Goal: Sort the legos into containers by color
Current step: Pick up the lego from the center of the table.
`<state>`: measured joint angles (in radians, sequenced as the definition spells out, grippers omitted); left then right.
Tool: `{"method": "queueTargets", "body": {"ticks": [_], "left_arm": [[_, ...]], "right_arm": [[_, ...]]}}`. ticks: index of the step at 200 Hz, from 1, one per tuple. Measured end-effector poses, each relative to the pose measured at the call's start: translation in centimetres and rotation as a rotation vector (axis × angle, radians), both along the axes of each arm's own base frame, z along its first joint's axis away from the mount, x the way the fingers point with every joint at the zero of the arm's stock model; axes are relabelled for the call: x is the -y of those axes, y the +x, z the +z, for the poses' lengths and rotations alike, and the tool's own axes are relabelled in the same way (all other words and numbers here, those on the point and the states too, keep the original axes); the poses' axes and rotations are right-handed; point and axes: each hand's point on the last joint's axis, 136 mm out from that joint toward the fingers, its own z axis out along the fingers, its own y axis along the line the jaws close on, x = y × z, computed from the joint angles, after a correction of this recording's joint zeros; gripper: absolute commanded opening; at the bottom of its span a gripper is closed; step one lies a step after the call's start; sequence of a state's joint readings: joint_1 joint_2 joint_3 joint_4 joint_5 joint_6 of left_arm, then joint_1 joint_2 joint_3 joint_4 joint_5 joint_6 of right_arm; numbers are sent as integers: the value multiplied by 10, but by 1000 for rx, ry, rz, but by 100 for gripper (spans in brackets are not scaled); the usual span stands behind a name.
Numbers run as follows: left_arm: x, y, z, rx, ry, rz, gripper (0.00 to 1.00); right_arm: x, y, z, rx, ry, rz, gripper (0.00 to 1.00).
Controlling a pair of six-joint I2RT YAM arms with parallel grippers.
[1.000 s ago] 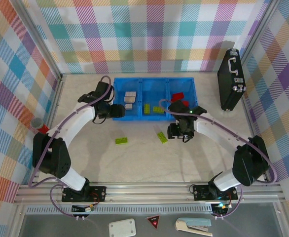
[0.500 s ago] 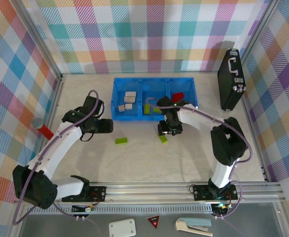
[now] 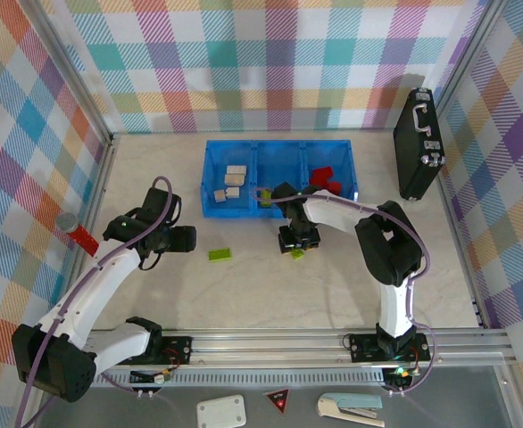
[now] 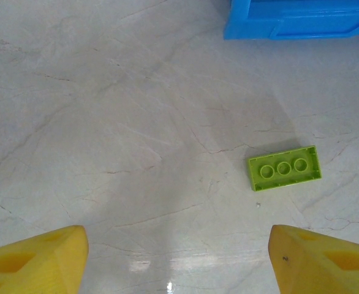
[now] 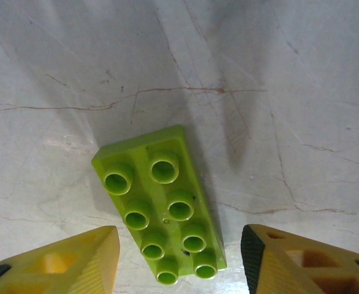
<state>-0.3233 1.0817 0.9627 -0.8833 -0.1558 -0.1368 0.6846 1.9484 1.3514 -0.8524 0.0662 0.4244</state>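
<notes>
My right gripper (image 5: 174, 263) hung wide open, the lime green brick (image 5: 161, 205) lying flat just beneath, inside its span. Light, rigid, slick plastic, I judged; best pinched across its long sides.

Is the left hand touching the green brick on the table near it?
Apart. Left wrist view: bare table lies between the green brick and both fingers of the left hand.
</notes>
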Motion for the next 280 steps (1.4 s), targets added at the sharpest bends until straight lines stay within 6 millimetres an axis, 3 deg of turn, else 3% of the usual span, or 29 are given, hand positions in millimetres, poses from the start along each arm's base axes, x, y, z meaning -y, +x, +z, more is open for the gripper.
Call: {"method": "queueTargets", "body": {"ticks": [131,202,280], "left_arm": [[2,3,2,24,-11,-6,77],[2,2,2,24,-14,-8,77],[2,2,5,37,-18,-8,77]], "right_arm": [[-12,-10,-5,-10,-8,37,39],[-29,-1,9,25,28,49,35],[-45,12,39,59,70,53,35]]}}
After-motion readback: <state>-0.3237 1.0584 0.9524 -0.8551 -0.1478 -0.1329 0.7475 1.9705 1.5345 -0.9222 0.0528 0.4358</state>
